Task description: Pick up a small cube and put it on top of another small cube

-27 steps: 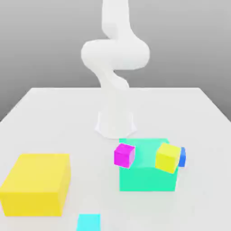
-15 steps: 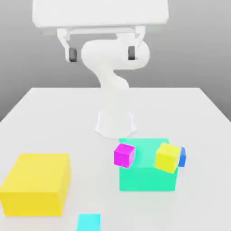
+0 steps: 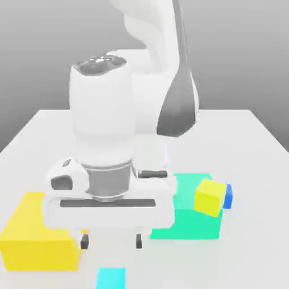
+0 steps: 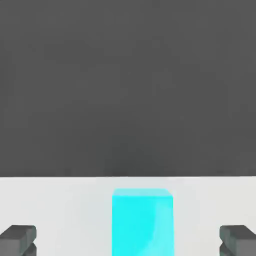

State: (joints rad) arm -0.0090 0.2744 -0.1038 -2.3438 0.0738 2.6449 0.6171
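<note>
The small cyan cube (image 3: 110, 277) lies at the near edge of the white table (image 3: 248, 135), cut off by the picture's lower border. My gripper (image 3: 112, 241) hangs open just above it, the two dark fingertips (image 3: 84, 242) spread wide to either side. In the hand view the cyan cube (image 4: 143, 221) sits between the fingertips (image 4: 18, 239), with a gap on each side. A small yellow cube (image 3: 210, 197) rests tilted on the large green-teal block (image 3: 192, 217). The hand hides the magenta cube.
A large yellow block (image 3: 34, 237) stands at the exterior view's left, partly behind the hand. A small darker blue cube (image 3: 227, 196) peeks out behind the yellow cube. The arm's body (image 3: 141, 101) covers the table's middle.
The hand has come down from high above the table to just over the cyan cube, now covering the magenta cube and part of the blocks. The cubes have not moved.
</note>
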